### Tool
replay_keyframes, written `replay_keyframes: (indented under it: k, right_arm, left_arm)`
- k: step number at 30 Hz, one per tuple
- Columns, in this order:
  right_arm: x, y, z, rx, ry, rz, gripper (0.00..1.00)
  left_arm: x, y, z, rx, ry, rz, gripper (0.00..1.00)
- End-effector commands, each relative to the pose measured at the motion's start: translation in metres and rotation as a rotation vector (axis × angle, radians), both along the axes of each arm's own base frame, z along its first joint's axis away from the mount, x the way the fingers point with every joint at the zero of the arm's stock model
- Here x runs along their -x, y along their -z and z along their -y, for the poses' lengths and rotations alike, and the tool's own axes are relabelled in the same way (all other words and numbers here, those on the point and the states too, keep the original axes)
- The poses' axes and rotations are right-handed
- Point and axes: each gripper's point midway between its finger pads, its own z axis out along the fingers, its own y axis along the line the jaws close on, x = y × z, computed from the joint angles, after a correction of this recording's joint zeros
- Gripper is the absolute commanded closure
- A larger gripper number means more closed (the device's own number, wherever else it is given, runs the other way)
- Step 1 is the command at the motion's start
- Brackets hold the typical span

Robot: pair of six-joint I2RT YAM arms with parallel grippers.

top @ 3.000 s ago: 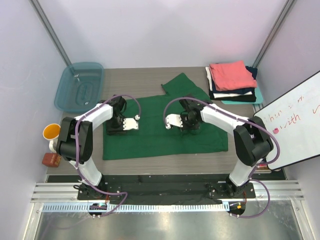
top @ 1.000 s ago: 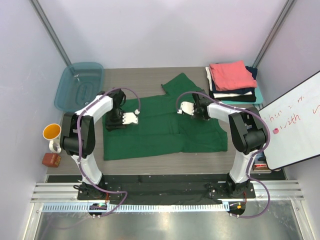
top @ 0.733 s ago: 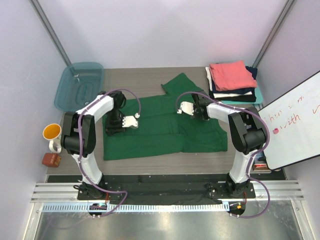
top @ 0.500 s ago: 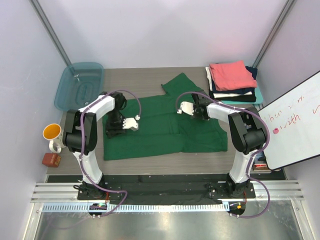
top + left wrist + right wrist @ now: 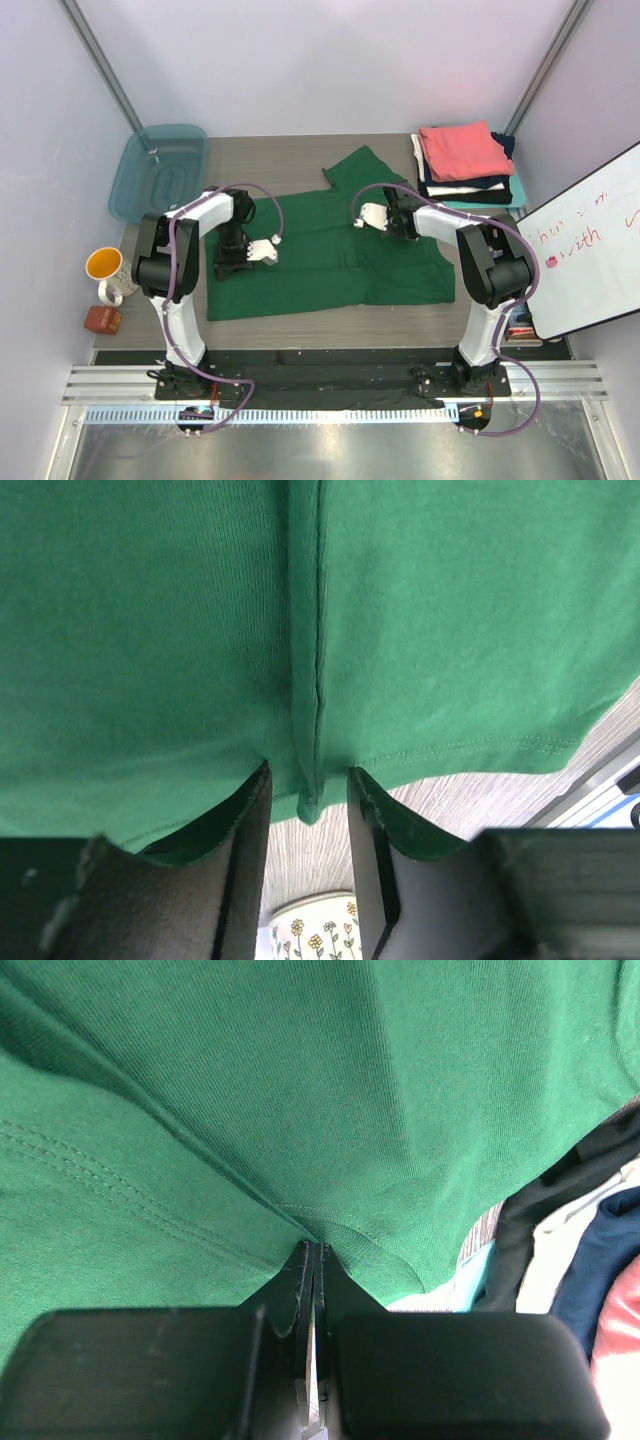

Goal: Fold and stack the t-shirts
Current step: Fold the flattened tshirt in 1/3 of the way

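While partly folded, green t-shirt [image 5: 320,270] | long axis left-right | hem left

A grey wood-grain desk [image 5: 300,165] carries a dark green t-shirt [image 5: 320,265] lying partly folded across its middle, a stack of folded t-shirts [image 5: 465,165] at the far right corner, and a teal plastic tub [image 5: 160,175] at the far left.

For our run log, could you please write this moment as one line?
left gripper: open, astride hem fold of green t-shirt | right gripper: shut on green t-shirt | folded stack: far right corner
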Motion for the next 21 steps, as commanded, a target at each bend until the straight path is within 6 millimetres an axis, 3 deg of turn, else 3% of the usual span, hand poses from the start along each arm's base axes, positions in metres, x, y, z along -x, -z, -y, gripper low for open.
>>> replay_keyframes:
  k: [1,3,4,7,21]
  right_arm:
    - [-0.001,0.002,-0.007,-0.038,0.003,-0.007,0.96]
    - [-0.001,0.001,-0.008,-0.04,0.0,-0.003,0.96]
    - [-0.001,0.002,-0.007,-0.041,0.001,-0.005,0.96]
    - [0.0,0.002,-0.007,-0.042,0.001,-0.007,0.97]
    - [-0.001,0.007,-0.008,-0.039,-0.006,-0.015,0.96]
  left_arm:
    - [0.002,0.005,-0.001,-0.006,-0.013,-0.015,0.68]
    - [0.003,0.006,-0.002,-0.009,-0.014,-0.023,0.73]
    - [0.004,0.005,-0.002,-0.01,-0.013,-0.026,0.83]
    - [0.003,0.001,-0.006,-0.035,-0.005,-0.019,1.0]
    - [0.02,-0.025,-0.016,-0.077,0.024,-0.085,1.0]
